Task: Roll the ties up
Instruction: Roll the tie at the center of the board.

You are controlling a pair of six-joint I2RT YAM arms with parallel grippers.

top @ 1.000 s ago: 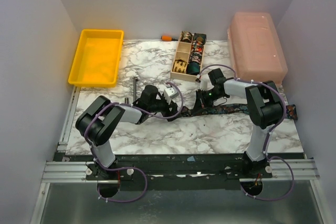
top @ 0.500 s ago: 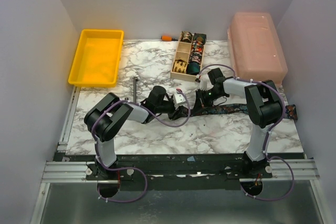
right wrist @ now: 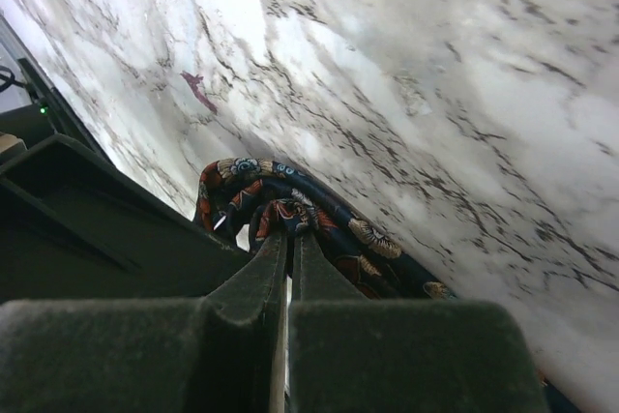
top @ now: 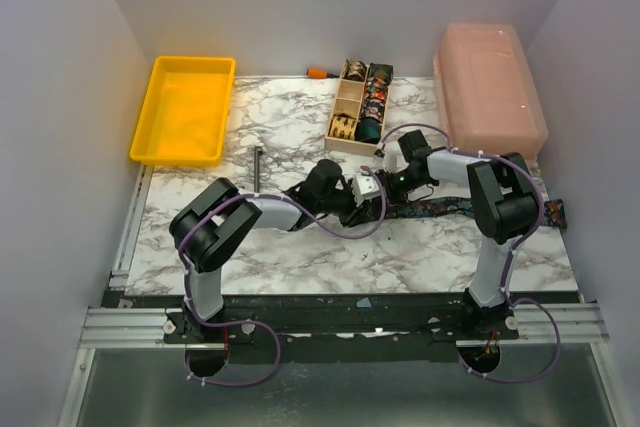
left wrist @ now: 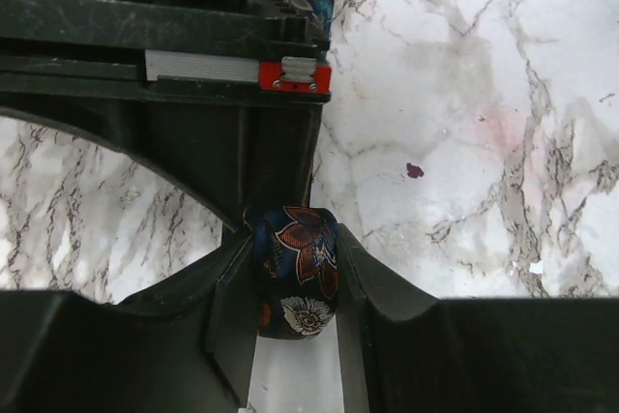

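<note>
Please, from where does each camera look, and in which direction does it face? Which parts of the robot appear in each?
Top view: high behind the arms, facing down on the table; both arms show whole.
Left wrist: on the left arm, facing down along its fingers; the left gripper clasps the rolled end of the tie.
Right wrist: low over the table, facing slantwise along the shut right gripper, whose tips meet the tie.
Shared: both wrist views show the flowered tie.
</note>
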